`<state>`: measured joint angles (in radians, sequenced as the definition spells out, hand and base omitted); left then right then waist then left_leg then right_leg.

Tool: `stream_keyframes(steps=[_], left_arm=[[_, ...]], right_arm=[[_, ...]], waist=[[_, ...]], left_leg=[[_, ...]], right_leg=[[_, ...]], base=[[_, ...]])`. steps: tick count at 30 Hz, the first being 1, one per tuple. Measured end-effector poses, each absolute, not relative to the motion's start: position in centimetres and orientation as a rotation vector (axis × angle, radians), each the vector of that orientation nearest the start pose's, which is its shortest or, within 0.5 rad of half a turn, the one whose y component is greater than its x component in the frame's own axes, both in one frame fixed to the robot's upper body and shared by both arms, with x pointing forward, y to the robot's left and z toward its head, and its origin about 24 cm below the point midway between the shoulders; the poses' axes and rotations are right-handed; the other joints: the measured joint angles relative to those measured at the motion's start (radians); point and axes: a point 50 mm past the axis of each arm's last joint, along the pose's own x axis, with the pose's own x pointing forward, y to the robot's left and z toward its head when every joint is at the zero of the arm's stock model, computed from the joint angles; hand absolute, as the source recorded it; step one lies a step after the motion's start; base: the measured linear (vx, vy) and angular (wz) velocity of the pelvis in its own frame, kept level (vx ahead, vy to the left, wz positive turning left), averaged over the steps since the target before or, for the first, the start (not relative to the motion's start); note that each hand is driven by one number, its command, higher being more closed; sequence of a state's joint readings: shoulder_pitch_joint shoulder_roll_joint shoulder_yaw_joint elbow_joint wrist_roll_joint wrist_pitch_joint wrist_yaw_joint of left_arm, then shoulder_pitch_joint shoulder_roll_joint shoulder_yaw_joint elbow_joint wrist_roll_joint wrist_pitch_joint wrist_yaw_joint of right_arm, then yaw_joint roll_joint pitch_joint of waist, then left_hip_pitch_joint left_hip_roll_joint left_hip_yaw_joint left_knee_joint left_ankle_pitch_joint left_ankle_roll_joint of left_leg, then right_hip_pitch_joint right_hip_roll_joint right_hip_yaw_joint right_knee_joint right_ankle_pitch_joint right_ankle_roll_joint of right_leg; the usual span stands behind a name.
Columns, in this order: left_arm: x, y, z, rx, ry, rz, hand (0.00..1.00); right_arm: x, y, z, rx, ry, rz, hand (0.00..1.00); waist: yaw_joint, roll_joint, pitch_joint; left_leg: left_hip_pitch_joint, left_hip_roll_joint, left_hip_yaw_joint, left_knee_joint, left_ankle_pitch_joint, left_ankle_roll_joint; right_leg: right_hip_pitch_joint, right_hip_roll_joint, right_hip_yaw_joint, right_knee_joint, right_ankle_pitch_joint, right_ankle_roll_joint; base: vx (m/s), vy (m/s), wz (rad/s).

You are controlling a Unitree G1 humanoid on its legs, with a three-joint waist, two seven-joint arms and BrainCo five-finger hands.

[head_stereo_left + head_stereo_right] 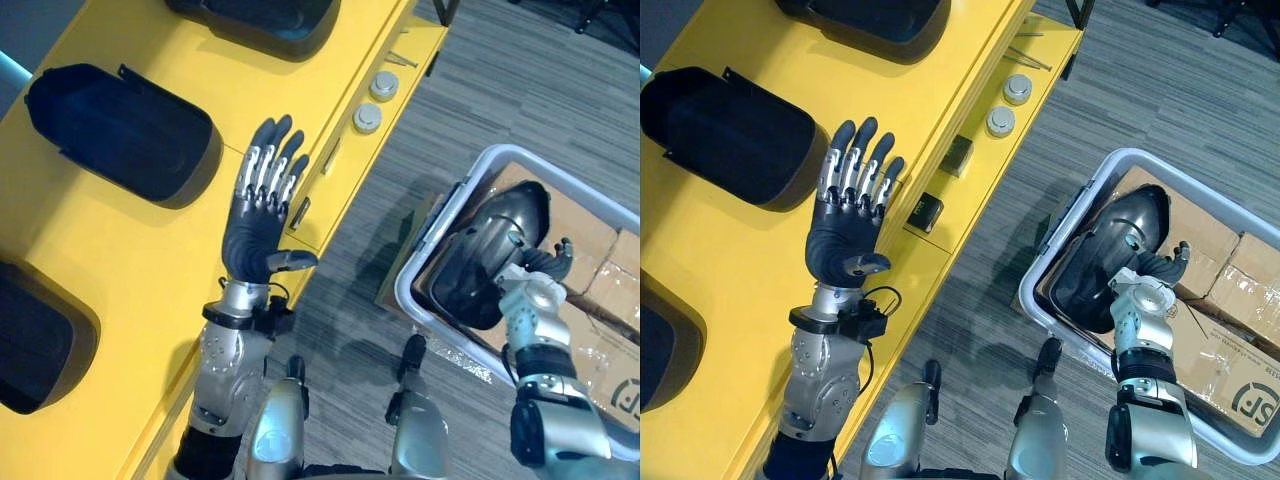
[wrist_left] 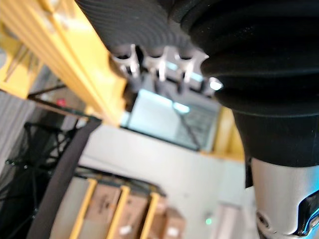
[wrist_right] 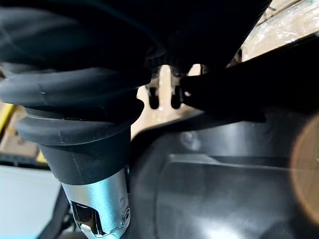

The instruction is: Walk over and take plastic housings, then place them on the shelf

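A black plastic housing [image 1: 487, 250] stands tilted in a white bin [image 1: 405, 290] on the floor at the right. My right hand [image 1: 540, 265] is at its right side with fingers open, and the right wrist view has the housing [image 3: 224, 184] close against the hand. My left hand [image 1: 255, 225] is open, fingers straight, above the front edge of the yellow shelf [image 1: 130, 270] and holds nothing. Three more black housings lie on the shelf: one at the back [image 1: 260, 20], one in the middle [image 1: 120, 130] and one near the left edge [image 1: 30, 340].
Cardboard boxes [image 1: 600, 270] lie in the bin beside the housing. On the shelf's lower ledge sit two round silver parts [image 1: 368, 118] and small dark blocks [image 1: 925, 212]. Grey carpet [image 1: 360, 330] separates the shelf and the bin.
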<state>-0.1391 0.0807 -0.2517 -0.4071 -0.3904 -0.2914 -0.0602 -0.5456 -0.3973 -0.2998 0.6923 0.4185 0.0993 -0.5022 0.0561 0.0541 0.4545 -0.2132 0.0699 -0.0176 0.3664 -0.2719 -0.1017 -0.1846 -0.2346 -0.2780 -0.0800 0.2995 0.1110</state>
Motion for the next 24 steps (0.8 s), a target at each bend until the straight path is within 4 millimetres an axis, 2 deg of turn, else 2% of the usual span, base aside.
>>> stream_keyframes(steps=[10, 11, 14, 18, 24], left_arm=[[23.1, 9.0, 18.0, -0.391, -0.732, -0.436, 0.00], [23.2, 8.9, 17.9, -0.393, -0.726, -0.437, 0.00], [23.2, 8.9, 17.9, -0.393, -0.726, -0.440, 0.00], [23.3, 8.7, 17.9, -0.393, -0.723, -0.445, 0.00], [23.7, 8.3, 17.4, -0.389, -0.695, -0.452, 0.00]], right_arm=[[32.3, -31.5, 6.9, 0.124, 0.256, -0.834, 0.00], [32.3, -31.5, 6.9, 0.099, 0.265, -0.835, 1.00], [32.2, -31.5, 6.6, 0.050, 0.313, -0.826, 1.00], [32.1, -31.9, 6.8, -0.048, 0.348, -0.795, 1.00], [32.4, -32.3, 6.6, -0.281, 0.439, -0.749, 1.00]], waist=[[-0.009, 0.005, 0.002], [-0.011, 0.007, 0.003], [-0.014, 0.017, 0.013], [-0.018, 0.018, 0.013], [-0.017, 0.020, 0.013]], left_leg=[[-0.037, 0.000, -0.013, 0.045, -0.004, -0.002], [-0.049, 0.001, -0.015, 0.063, -0.009, -0.004], [-0.051, 0.007, -0.015, 0.072, -0.009, -0.004], [-0.060, 0.014, -0.012, 0.075, -0.005, -0.011], [-0.063, 0.017, -0.030, 0.066, 0.010, -0.020]], right_leg=[[-0.009, 0.001, -0.022, 0.011, -0.009, -0.009], [-0.018, 0.001, -0.024, 0.026, -0.024, -0.012], [-0.031, 0.002, -0.025, 0.060, -0.049, -0.019], [-0.061, 0.003, -0.022, 0.100, -0.068, -0.033], [-0.068, 0.003, -0.031, 0.122, -0.073, -0.019]], base=[[-0.08, -0.025, 0.03], [-0.09, -0.016, -0.01], [-0.12, -0.026, -0.03], [-0.07, -0.004, -0.05], [-0.02, 0.012, 0.07]])
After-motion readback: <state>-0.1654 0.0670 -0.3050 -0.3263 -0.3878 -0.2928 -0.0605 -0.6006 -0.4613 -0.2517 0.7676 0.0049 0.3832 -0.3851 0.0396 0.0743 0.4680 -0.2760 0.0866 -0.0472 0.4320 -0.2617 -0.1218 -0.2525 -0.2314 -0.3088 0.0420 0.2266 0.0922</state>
